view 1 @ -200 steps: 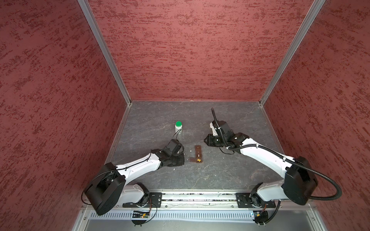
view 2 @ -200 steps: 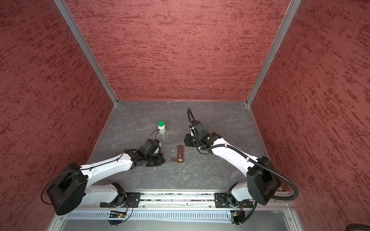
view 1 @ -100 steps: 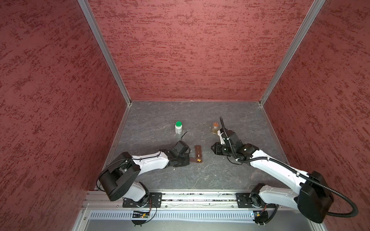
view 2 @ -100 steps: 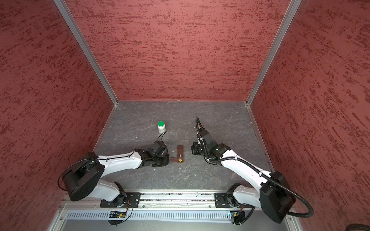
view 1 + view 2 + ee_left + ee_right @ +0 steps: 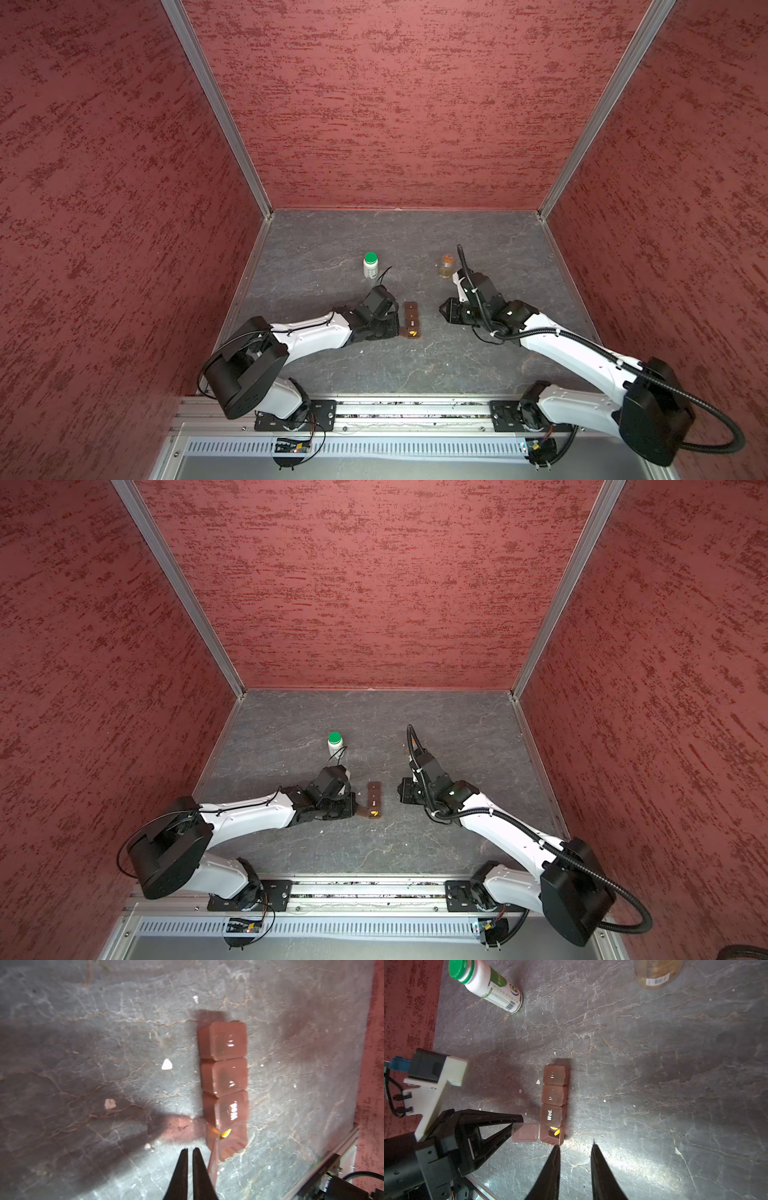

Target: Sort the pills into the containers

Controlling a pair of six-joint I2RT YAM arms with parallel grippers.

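Observation:
A brown translucent pill organizer (image 5: 411,316) (image 5: 374,796) (image 5: 552,1095) lies on the table between my arms. Its near end compartment stands open with its lid (image 5: 525,1132) folded out, and a yellow pill (image 5: 556,1132) (image 5: 226,1133) lies inside. My left gripper (image 5: 190,1150) (image 5: 395,328) (image 5: 354,806) is shut and empty, its tips against that lid's edge. My right gripper (image 5: 575,1145) (image 5: 443,309) (image 5: 400,789) is open and empty, well above the table, to the right of the organizer and farther back than the open compartment. A white bottle with a green cap (image 5: 370,265) (image 5: 335,743) (image 5: 485,985) and a small amber jar (image 5: 446,266) (image 5: 654,972) stand farther back.
Small white bits lie on the dark stone table left of the organizer, among them a triangular one (image 5: 166,1064) (image 5: 538,1082) and a squarish one (image 5: 109,1103). Red walls close in three sides. A metal rail (image 5: 395,411) carrying both arm bases runs along the front.
My right gripper has drawn back from the amber jar toward the organizer's near end, uncovering the jar. My left gripper has slid right, up to the open lid.

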